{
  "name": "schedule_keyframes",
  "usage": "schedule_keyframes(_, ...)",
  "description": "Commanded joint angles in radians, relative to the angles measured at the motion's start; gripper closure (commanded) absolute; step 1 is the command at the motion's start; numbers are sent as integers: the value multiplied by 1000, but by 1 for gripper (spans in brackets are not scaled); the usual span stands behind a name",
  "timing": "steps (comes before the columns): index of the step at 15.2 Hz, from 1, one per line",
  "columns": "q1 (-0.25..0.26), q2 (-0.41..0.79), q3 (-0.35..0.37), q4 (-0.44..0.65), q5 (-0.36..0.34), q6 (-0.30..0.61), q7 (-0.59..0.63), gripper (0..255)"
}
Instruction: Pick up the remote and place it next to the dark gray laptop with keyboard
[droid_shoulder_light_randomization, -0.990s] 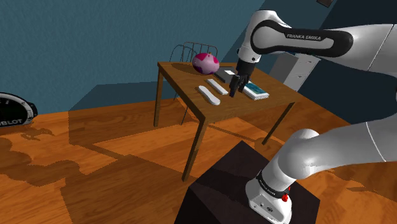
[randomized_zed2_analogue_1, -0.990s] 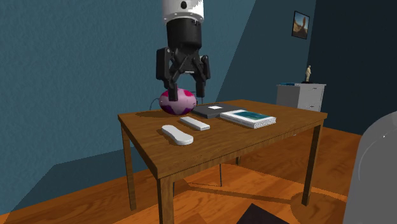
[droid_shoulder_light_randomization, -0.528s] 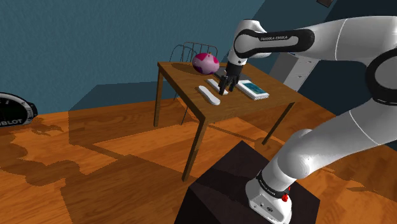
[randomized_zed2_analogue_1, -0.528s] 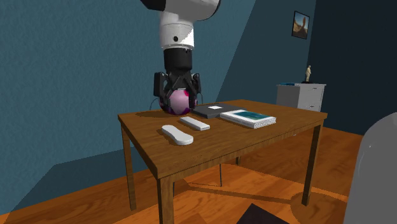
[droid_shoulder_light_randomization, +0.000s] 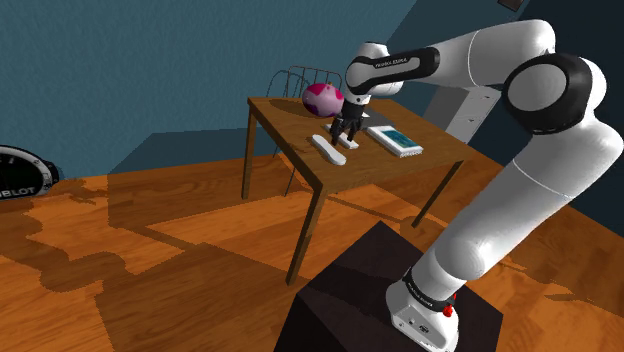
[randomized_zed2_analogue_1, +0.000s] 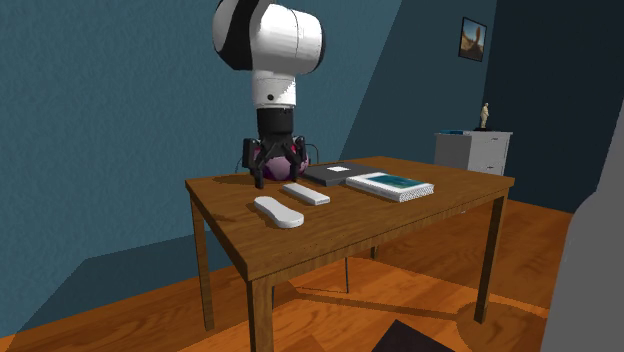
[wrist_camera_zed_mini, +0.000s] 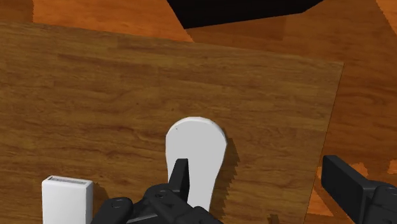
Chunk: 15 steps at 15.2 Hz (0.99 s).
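A white remote with a rounded end (droid_shoulder_light_randomization: 328, 150) (randomized_zed2_analogue_1: 278, 211) (wrist_camera_zed_mini: 196, 153) lies on the wooden table (droid_shoulder_light_randomization: 290, 130) (randomized_zed2_analogue_1: 400, 215) (wrist_camera_zed_mini: 95, 95). A second, rectangular white remote (randomized_zed2_analogue_1: 305, 193) (wrist_camera_zed_mini: 67, 200) lies beside it. The dark gray laptop (randomized_zed2_analogue_1: 335, 172) sits flat further along the table. My gripper (droid_shoulder_light_randomization: 343, 135) (randomized_zed2_analogue_1: 277, 180) (wrist_camera_zed_mini: 256, 168) hangs low over the table, open and holding nothing. In the wrist view one finger stands over the rounded remote's edge and the other is far off to its side.
A pink and white ball (droid_shoulder_light_randomization: 324, 98) sits behind the gripper, with a wire rack (droid_shoulder_light_randomization: 300, 80) beyond it. A white slab with a teal top (droid_shoulder_light_randomization: 397, 141) (randomized_zed2_analogue_1: 390, 184) lies in front of the laptop. A white cabinet (randomized_zed2_analogue_1: 475, 150) stands beyond the table. The dark stand (droid_shoulder_light_randomization: 390, 300) is close by.
The arm has swung toward the shoulder view's left and brought the gripper down close to the table, over the remotes. The fingers have stayed open.
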Motion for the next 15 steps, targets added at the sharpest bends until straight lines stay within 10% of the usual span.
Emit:
schedule_keyframes(1, -7, 81, -10, 60, 21, 25, -9, 0)
schedule_keyframes(9, -59, 362, -29, 310, 108, 66, -44, 0)
schedule_keyframes(15, -61, 397, -24, 275, 121, 135, -53, 0)
